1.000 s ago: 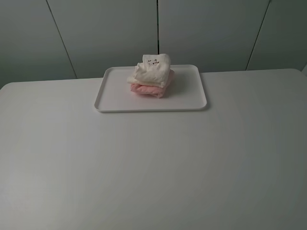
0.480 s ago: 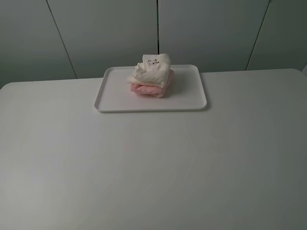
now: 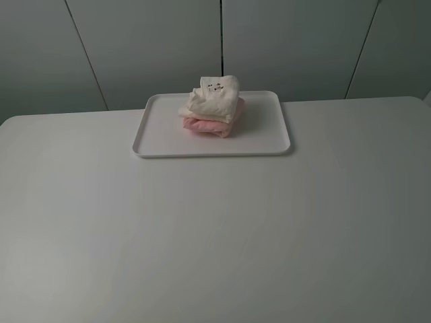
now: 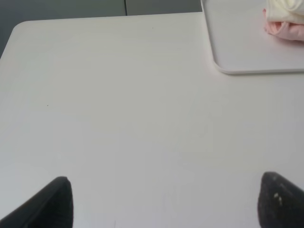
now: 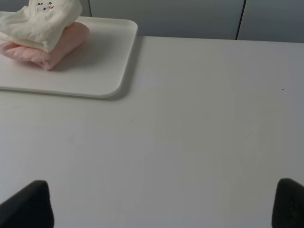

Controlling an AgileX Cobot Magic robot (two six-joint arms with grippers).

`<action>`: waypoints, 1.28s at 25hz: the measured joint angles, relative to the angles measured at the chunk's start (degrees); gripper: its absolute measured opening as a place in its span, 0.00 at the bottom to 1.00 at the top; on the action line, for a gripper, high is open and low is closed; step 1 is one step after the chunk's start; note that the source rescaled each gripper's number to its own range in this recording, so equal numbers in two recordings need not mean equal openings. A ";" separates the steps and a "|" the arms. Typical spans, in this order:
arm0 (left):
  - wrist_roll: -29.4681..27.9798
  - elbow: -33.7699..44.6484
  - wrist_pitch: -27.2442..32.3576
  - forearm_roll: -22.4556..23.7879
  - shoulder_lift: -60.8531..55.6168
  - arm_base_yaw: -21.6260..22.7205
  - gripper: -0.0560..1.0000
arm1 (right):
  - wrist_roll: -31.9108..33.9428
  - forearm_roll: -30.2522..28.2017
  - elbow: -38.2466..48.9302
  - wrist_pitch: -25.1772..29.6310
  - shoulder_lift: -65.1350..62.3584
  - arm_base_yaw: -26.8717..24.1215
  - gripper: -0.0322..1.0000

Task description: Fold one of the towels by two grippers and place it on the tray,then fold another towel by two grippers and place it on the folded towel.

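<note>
A folded cream towel (image 3: 213, 96) with a small printed face lies on top of a folded pink towel (image 3: 214, 123) on the white tray (image 3: 269, 138) at the back of the table. Both towels show in the right wrist view, cream (image 5: 42, 21) over pink (image 5: 52, 47), on the tray (image 5: 102, 71). The left wrist view shows the tray's corner (image 4: 237, 52) and an edge of the pink towel (image 4: 284, 29). My left gripper (image 4: 164, 202) and right gripper (image 5: 164, 204) are open and empty, fingertips wide apart, well short of the tray. Neither arm shows in the exterior view.
The white table (image 3: 215, 229) stretches from the tray to the front edge. Grey wall panels (image 3: 222, 40) stand right behind the table's back edge.
</note>
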 joint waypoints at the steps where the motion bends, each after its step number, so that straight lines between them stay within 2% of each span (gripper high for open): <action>1: 0.00 0.00 0.00 0.00 0.00 0.00 1.00 | 0.00 0.00 0.00 0.00 0.00 0.00 1.00; 32: 0.00 0.00 0.00 0.11 0.00 0.00 1.00 | 0.00 0.00 0.00 0.00 0.00 0.00 1.00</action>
